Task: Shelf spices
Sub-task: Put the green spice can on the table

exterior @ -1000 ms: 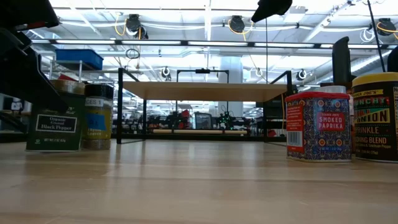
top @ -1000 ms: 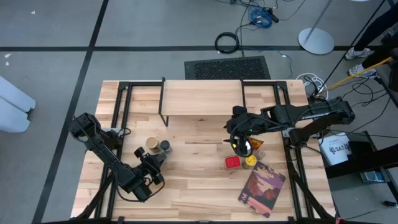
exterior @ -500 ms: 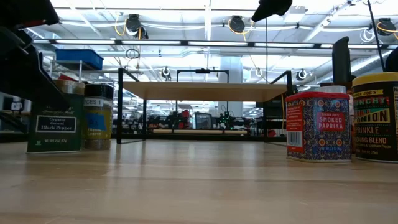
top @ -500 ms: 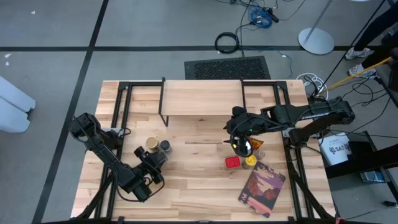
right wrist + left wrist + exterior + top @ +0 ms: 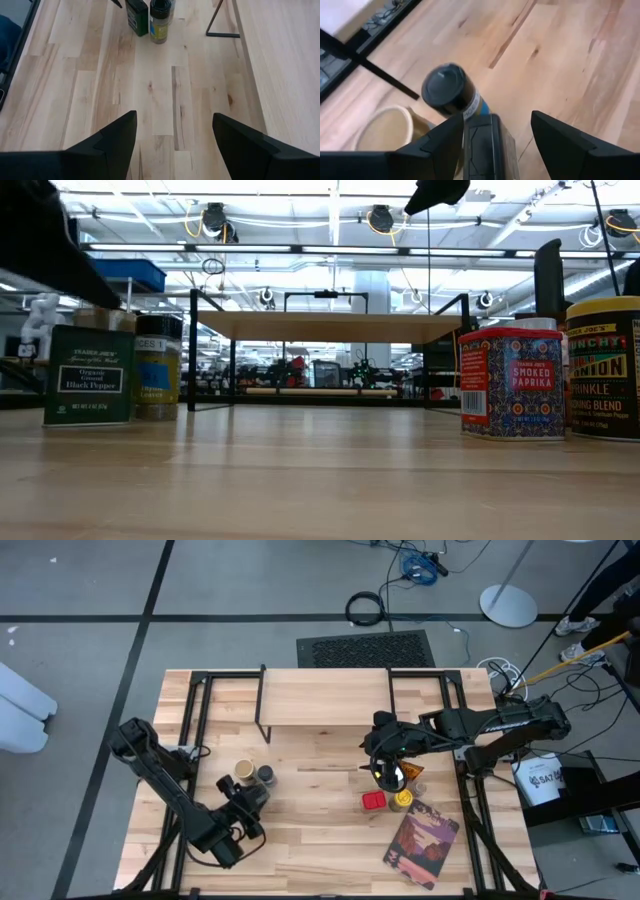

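Note:
A dark green black-pepper tin (image 5: 88, 375) stands on its base on the table, next to a black-topped jar (image 5: 451, 90) and a tan-topped jar (image 5: 243, 771). My left gripper (image 5: 497, 116) hangs open just above the tin (image 5: 487, 145), a finger on either side and clear of it. At the right stand a red paprika tin (image 5: 512, 383) and a yellow-topped jar (image 5: 401, 800). My right gripper (image 5: 174, 115) hovers open high above them, with nothing between its fingers. The shelf (image 5: 350, 700), a pale plank on black legs, stands at the table's far side.
A reddish-purple book (image 5: 421, 840) lies near the table's front right corner. Bare wood lies between the two groups of spices and under the shelf (image 5: 330, 327). Black frame bars (image 5: 195, 705) run along the table's sides.
My left gripper has risen off the black-pepper tin. In the low view the dark hand that covered the tin's top now stands clear above it. The tin stays upright where it was, beside the black-topped jar.

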